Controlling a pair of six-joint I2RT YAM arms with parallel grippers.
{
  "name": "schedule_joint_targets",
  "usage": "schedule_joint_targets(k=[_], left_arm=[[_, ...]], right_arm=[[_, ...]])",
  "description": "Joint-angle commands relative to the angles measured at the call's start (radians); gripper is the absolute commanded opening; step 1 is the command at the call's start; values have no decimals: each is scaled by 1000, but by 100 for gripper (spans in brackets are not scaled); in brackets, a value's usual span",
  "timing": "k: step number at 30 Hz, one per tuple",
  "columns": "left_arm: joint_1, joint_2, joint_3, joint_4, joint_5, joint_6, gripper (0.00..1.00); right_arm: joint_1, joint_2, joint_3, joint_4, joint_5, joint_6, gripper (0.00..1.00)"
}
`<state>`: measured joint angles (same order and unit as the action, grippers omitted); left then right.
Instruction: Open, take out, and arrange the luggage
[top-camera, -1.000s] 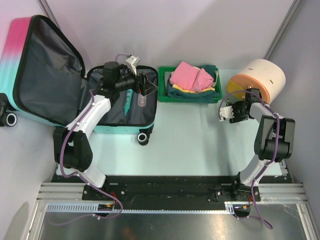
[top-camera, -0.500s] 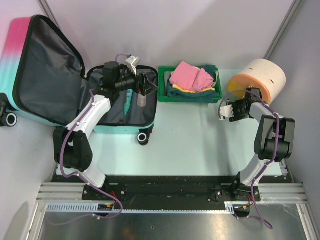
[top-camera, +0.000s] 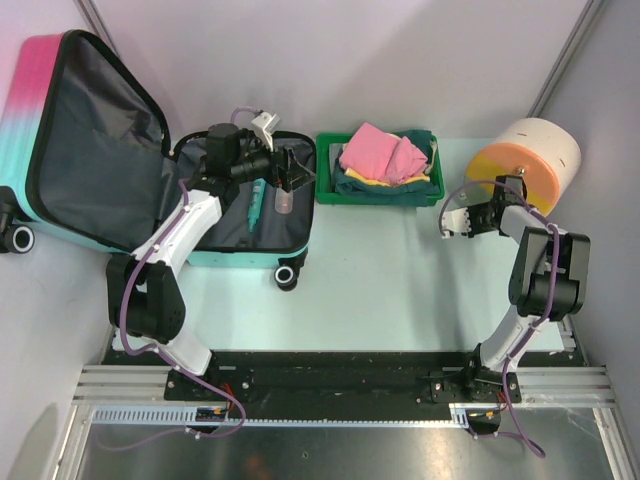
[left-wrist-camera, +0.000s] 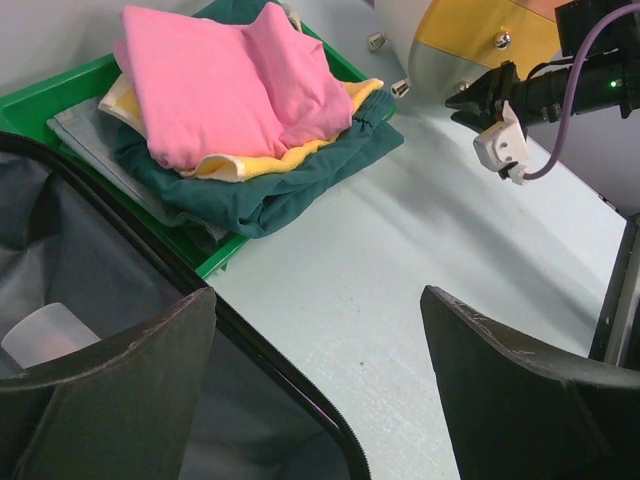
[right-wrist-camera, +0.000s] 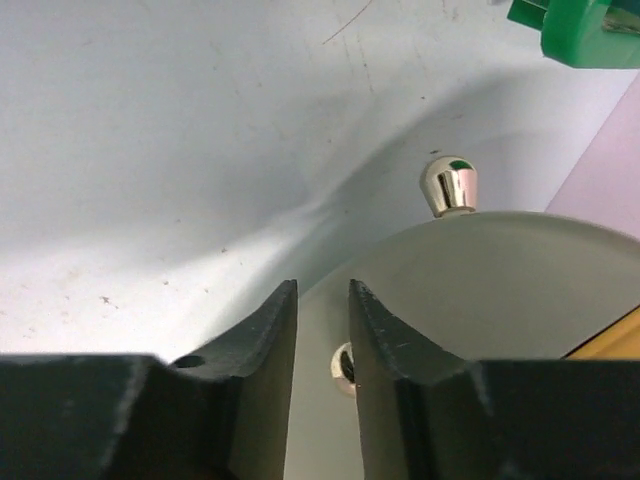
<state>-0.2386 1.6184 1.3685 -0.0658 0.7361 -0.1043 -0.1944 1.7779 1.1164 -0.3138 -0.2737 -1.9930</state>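
The luggage (top-camera: 90, 140) lies open at the far left, its pink-to-teal lid tipped back and its dark grey lining showing. My left gripper (top-camera: 290, 170) hangs open over the right rim of the luggage (left-wrist-camera: 270, 370), and the left gripper (left-wrist-camera: 315, 300) has nothing between its fingers. In the lower half sit a small clear bottle (top-camera: 283, 200) and a teal item (top-camera: 258, 200). My right gripper (top-camera: 500, 192) is at the underside of the white-and-orange cylinder (top-camera: 535, 160). The right gripper (right-wrist-camera: 322, 290) has only a narrow gap between its jaws, with nothing in it.
A green tray (top-camera: 322, 168) holding folded pink, yellow and dark green clothes stands behind the table's middle; the green tray (left-wrist-camera: 60, 90) lies just beyond the luggage rim. The cylinder (right-wrist-camera: 520, 290) has metal studs (right-wrist-camera: 448, 186) on its base. Walls close in at the right.
My right gripper's jaws have narrowed. The cylinder has shifted to the right, its orange-yellow face turned more toward the camera. The left arm has not moved.
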Motion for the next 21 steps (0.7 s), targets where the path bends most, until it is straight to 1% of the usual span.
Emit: schedule_joint_targets(k=[1, 2, 4, 5, 6, 7, 8, 9, 10, 11, 12, 14, 15, 16, 17, 18, 19, 20, 21], left_arm=[[4, -12, 11, 12, 13, 29, 88], [4, -12, 12, 11, 9, 31, 88], [4, -11, 15, 11, 9, 32, 88], [4, -9, 15, 11, 9, 31, 88], [4, -9, 17, 11, 11, 31, 88], [4, -12, 17, 9, 14, 35, 88], [4, -12, 18, 9, 16, 37, 88], [4, -15, 17, 9, 19, 38, 88], [4, -18, 15, 8, 20, 43, 88], [2, -18, 14, 8, 23, 48, 88], [1, -20, 9, 6, 23, 52, 88], [-1, -20, 6, 6, 26, 57, 88], [-2, -18, 4, 6, 26, 58, 88], [-4, -17, 6, 6, 26, 60, 88], [-5, -14, 6, 6, 28, 60, 88], [-7, -12, 9, 6, 28, 58, 88], [-7, -11, 10, 6, 28, 57, 88], [-8, -11, 12, 6, 29, 55, 88], [-11, -8, 15, 6, 29, 57, 88]], right_arm=[[16, 20, 7, 25, -15, -526, 25], [22, 21, 6, 21, -21, -512, 14], [47, 17, 8, 18, -41, -486, 3], [56, 12, 7, 18, -57, -468, 1], [67, 6, 8, 21, -73, -384, 3], [81, -8, 7, 27, -90, -333, 8], [98, -43, 11, 22, -141, -276, 22], [101, -61, 22, 9, -171, -189, 32], [107, -78, 37, -45, -197, -129, 45], [110, -112, 81, -83, -259, -83, 65], [110, -129, 97, -114, -289, 34, 71], [108, -184, 141, -137, -364, 170, 77], [108, -196, 164, -139, -384, 274, 78], [107, -208, 199, -104, -401, 532, 78], [107, -212, 236, -85, -413, 701, 78], [84, -201, 332, -68, -414, 843, 78], [69, -189, 386, -56, -414, 1107, 78], [49, -177, 437, -54, -409, 1229, 77], [-3, -145, 542, -48, -403, 1337, 77]])
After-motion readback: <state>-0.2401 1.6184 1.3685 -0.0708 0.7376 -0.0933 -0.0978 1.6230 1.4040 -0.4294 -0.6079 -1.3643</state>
